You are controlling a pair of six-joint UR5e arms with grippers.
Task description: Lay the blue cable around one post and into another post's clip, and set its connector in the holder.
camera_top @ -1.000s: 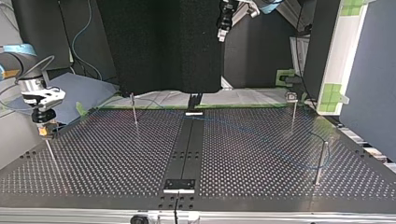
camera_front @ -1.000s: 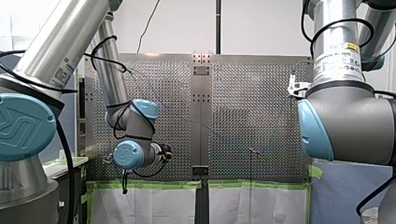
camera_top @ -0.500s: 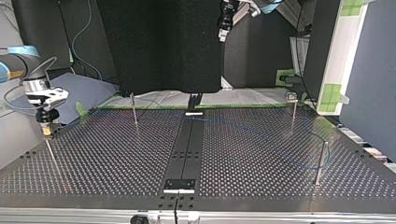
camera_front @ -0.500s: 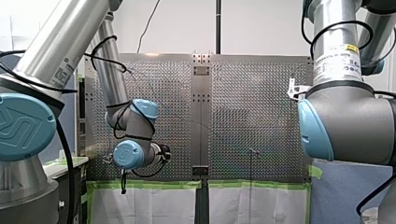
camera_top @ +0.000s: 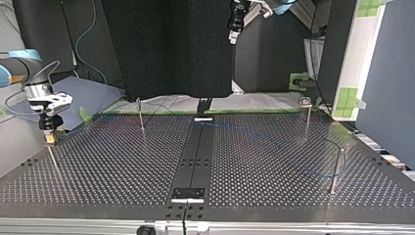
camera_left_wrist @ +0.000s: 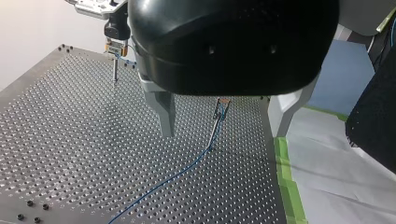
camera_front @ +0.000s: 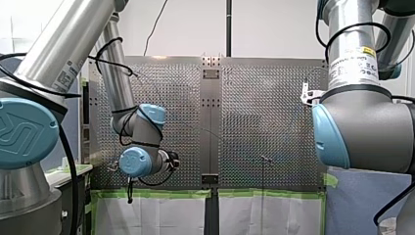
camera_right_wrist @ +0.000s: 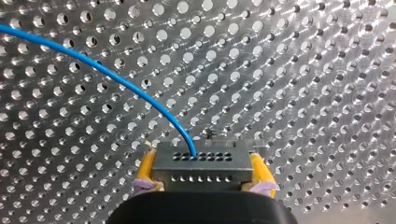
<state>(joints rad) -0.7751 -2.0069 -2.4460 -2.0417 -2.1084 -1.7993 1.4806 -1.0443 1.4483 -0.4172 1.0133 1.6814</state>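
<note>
In the right wrist view my right gripper (camera_right_wrist: 203, 181) is shut on a grey connector (camera_right_wrist: 201, 163), its yellow pads (camera_right_wrist: 145, 173) on either side. The blue cable (camera_right_wrist: 116, 77) leaves the connector's face and curves away over the perforated plate. At the top view's left this gripper (camera_top: 49, 131) holds the connector (camera_top: 50, 140) right at the top of a thin post (camera_top: 54, 159). My left gripper (camera_left_wrist: 223, 132) is open and empty, high above the table (camera_top: 234, 32). Below it the cable (camera_left_wrist: 163, 182) runs from a clip post (camera_left_wrist: 218, 119).
More thin posts stand on the plate: one at the back left (camera_top: 141, 116), a clip-topped one at the back right (camera_top: 307, 115), and one at the right (camera_top: 335, 169) with the cable looped by it. A black rail (camera_top: 195, 156) runs down the middle.
My right gripper with the connector has shifted slightly rightward in the top view, staying by the post's top. The left arm has not moved.
</note>
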